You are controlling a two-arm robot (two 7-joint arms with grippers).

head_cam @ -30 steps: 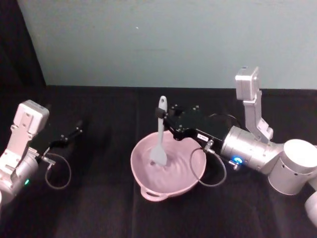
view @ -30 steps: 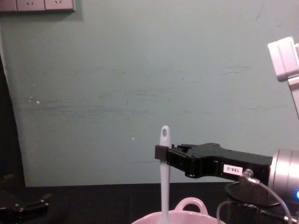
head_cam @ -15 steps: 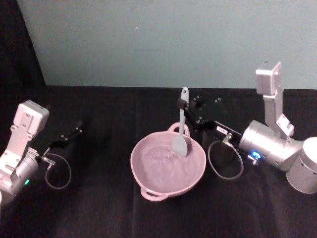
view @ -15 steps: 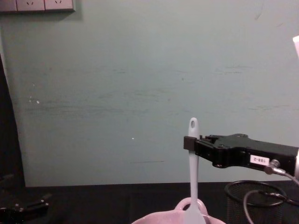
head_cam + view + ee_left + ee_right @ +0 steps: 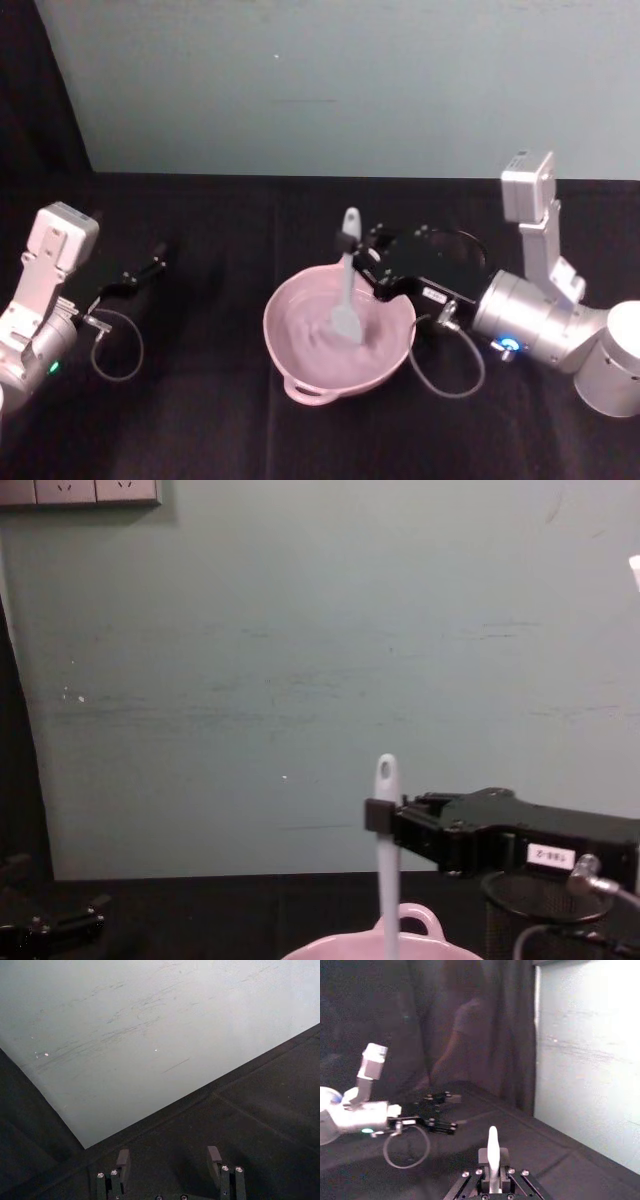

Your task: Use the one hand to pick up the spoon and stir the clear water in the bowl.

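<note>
- One arm works: the right gripper [image 5: 352, 244] reaches in from the bowl's [image 5: 283, 372] right and is clamped on the spoon [image 5: 346, 288] high on its handle, just under the oval hole.
- The spoon stands near upright, its head dipped in the water [image 5: 318, 345] inside the bowl; stirring looks under way.
- Well to the bowl's left, the left gripper [image 5: 168, 1160] rests with jaws spread wide, holding nothing.
- Too broad a sweep could push the head against the bowl's wall, sliding the bowl on the bench [image 5: 200, 430] or slopping water out.
- Gripped so high, the slim handle may twist between the jaws under drag.
- A low swing could knock the mesh cup [image 5: 498, 908] just right of the bowl.
</note>
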